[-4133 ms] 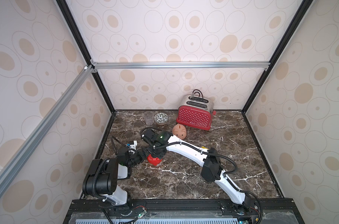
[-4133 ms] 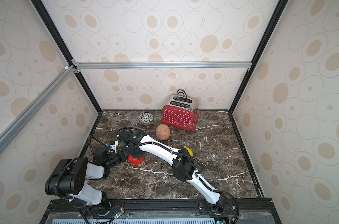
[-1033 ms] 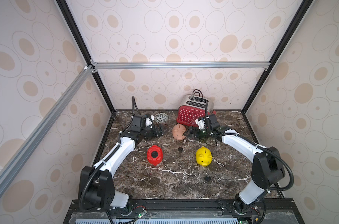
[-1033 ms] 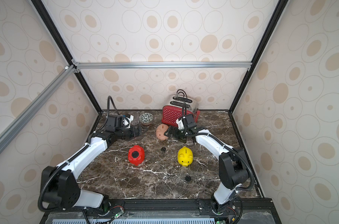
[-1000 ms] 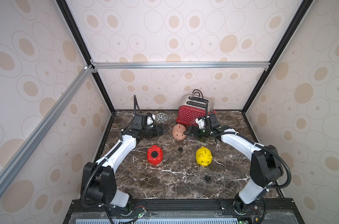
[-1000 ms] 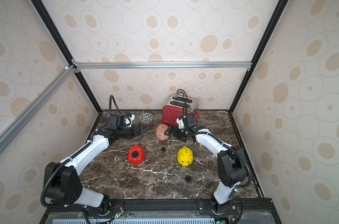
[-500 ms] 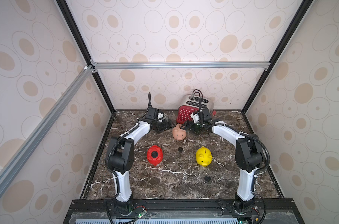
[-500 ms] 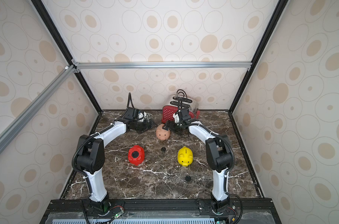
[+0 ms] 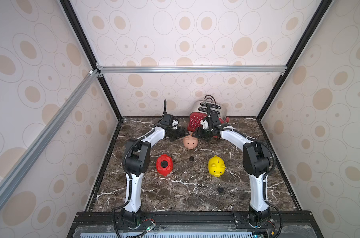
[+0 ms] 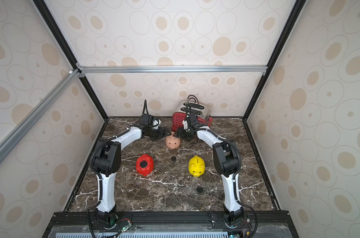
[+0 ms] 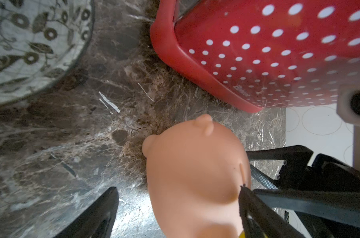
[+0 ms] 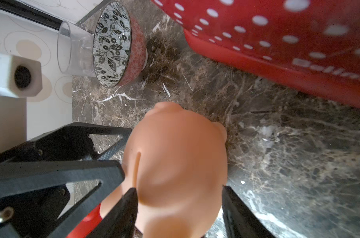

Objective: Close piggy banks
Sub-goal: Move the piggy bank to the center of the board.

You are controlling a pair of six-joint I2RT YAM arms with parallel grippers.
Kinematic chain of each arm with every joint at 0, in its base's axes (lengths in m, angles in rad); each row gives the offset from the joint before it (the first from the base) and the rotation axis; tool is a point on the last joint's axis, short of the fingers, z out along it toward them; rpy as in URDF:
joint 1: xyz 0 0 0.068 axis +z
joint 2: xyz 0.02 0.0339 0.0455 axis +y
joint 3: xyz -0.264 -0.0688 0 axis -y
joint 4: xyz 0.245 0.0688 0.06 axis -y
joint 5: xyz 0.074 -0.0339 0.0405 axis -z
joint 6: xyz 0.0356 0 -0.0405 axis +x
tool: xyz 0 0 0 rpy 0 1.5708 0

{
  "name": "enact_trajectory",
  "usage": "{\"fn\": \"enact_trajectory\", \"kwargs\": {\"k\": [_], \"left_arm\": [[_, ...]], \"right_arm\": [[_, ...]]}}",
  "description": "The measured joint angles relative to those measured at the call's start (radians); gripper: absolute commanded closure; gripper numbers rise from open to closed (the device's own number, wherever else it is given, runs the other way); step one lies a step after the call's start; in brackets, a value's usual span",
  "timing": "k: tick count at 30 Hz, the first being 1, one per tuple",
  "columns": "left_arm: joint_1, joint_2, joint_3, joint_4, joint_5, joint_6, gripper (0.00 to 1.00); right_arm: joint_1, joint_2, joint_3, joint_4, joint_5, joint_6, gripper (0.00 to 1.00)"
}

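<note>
We have red dotted toaster (image 9: 193, 123) upper centre of top view, pale pink piggy bank (image 9: 190, 142) just below, upright (belly hole hidden). Left gripper (image 9: 180, 133) straddles it wide, gap one side; right gripper (image 9: 197, 135) hugs both flanks, clamped or not we cannot tell. Risk: uneven squeeze, round pig squirts back into toaster. Black plug (image 9: 191, 158) lower centre, untouched. Toaster lettering shows "lin", rest blurred.

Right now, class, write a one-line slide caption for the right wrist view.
Right claw straddles the pale pink piggy bank; red dotted toaster and patterned bowl stand nearby.
</note>
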Motion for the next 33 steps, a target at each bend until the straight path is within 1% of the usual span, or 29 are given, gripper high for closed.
{"fn": "enact_trajectory", "kwargs": {"k": [6,10,14,22,24,26,28,30,31,33], "left_arm": [[-0.010,0.001,0.000,0.002,0.014,0.000,0.11],[-0.011,-0.009,-0.028,0.025,0.018,-0.008,0.11],[-0.011,-0.039,-0.082,0.048,0.027,-0.019,0.11],[-0.016,-0.153,-0.251,0.088,0.046,-0.046,0.11],[-0.022,-0.181,-0.291,0.093,0.048,-0.053,0.10],[-0.024,-0.201,-0.310,0.092,0.045,-0.056,0.08],[-0.024,-0.211,-0.313,0.088,0.039,-0.055,0.07],[-0.024,-0.217,-0.311,0.079,0.027,-0.051,0.03],[-0.024,-0.219,-0.307,0.070,0.018,-0.047,0.02],[-0.025,-0.220,-0.293,0.049,0.006,-0.038,0.01]], "right_arm": [[0.010,0.000,-0.005,0.001,-0.026,0.009,0.34],[0.010,-0.005,-0.029,0.024,-0.044,0.027,0.34],[0.013,-0.036,-0.095,0.068,-0.075,0.052,0.34],[0.042,-0.117,-0.243,0.119,-0.136,0.092,0.33],[0.046,-0.132,-0.267,0.124,-0.146,0.096,0.27],[0.047,-0.143,-0.280,0.116,-0.146,0.097,0.18],[0.047,-0.149,-0.283,0.107,-0.143,0.094,0.11],[0.043,-0.156,-0.289,0.107,-0.138,0.093,0.02],[0.040,-0.163,-0.298,0.113,-0.138,0.095,0.00],[0.031,-0.178,-0.320,0.130,-0.140,0.092,0.00]]}}
